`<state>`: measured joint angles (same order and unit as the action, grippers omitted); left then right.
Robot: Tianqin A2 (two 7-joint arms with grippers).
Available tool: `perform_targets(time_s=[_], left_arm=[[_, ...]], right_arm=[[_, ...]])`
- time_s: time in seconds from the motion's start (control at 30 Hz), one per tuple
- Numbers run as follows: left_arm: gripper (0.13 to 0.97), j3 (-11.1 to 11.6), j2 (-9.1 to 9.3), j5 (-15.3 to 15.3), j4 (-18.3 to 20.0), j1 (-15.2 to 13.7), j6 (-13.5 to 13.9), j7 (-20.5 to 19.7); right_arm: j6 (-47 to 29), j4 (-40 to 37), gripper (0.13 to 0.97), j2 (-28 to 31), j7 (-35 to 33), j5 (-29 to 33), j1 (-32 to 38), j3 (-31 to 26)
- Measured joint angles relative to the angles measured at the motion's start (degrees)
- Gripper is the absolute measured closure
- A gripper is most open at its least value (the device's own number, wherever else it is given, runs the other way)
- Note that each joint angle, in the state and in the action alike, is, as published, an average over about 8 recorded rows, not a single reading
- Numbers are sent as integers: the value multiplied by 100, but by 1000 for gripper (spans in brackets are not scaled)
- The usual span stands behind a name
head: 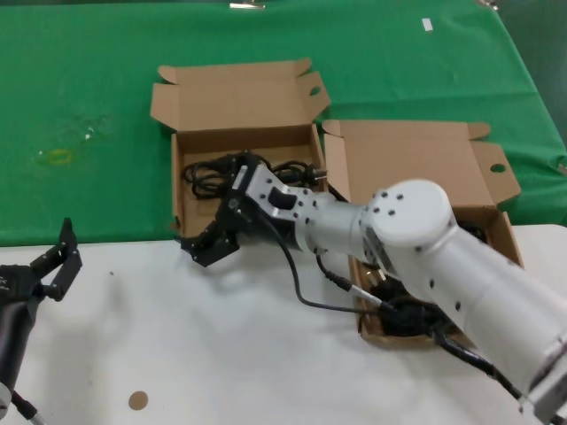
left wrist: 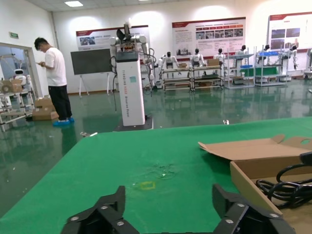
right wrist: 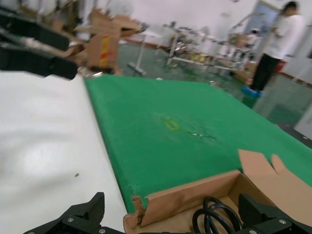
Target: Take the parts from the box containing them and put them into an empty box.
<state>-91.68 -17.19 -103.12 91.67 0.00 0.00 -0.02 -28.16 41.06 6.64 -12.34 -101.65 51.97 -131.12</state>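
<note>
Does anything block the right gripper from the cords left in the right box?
No loose object does. The right gripper, open, hangs over the left box's front wall. The boxes' adjoining side walls lie between it and the cords in the right box, which its own arm largely hides.

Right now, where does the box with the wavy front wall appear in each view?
Head view: the wavy-fronted box sits centre-left, lid open, a power cord inside, the right hand at its front wall.
Left wrist view: at the right edge.
Right wrist view: bottom centre.
Shared landmark: the yellow mark on the green cloth.
</note>
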Motion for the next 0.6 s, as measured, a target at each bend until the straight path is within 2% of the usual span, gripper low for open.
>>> perform_targets(time_s=[0.07, 0.2, 0.47, 0.6], left_arm=[[497, 0, 0, 0, 0, 0, 0, 0], [497, 0, 0, 0, 0, 0, 0, 0], [303, 0, 0, -1, 0, 0, 0, 0], [258, 0, 0, -1, 0, 0, 0, 2]], right_arm=[[122, 220, 129, 46, 54, -7, -226, 171], [368, 658, 129, 137, 161, -20, -679, 513], [855, 1538, 129, 321, 375, -45, -1579, 1199], [1103, 1979, 129, 413, 483, -58, -2033, 1543]])
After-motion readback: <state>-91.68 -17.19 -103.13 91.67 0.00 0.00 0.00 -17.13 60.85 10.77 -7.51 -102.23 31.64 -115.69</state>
